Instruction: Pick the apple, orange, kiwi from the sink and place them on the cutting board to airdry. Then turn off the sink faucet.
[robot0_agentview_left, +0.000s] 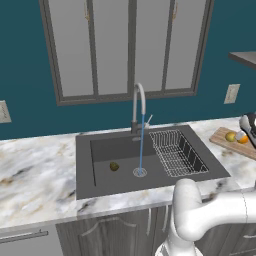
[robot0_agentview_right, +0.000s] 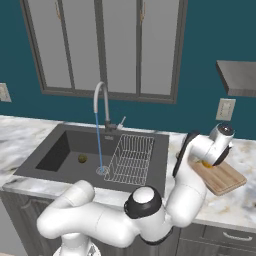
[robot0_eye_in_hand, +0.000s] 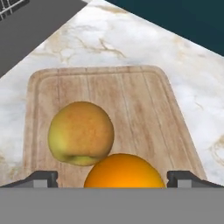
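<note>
The gripper (robot0_eye_in_hand: 112, 178) hangs just above the cutting board (robot0_eye_in_hand: 144, 109) with its jaws spread wide and nothing clamped — the orange (robot0_eye_in_hand: 124, 171) sits between the two fingertips (robot0_eye_in_hand: 41, 178), resting on the board. The apple (robot0_eye_in_hand: 81, 132) lies on the board too, touching the orange. The board rests on the marble counter (robot0_agentview_left: 40, 165), just beside the sink (robot0_agentview_left: 100, 150) on its wire-rack (robot0_agentview_left: 175, 150) end. The kiwi (robot0_agentview_left: 114, 166) lies on the sink floor — near the drain (robot0_agentview_left: 140, 172), on the side away from the rack. The sink faucet (robot0_agentview_left: 138, 107) stands behind the basin, and a thin blue stream of water (robot0_agentview_left: 141, 145) runs from its spout down to the drain.
</note>
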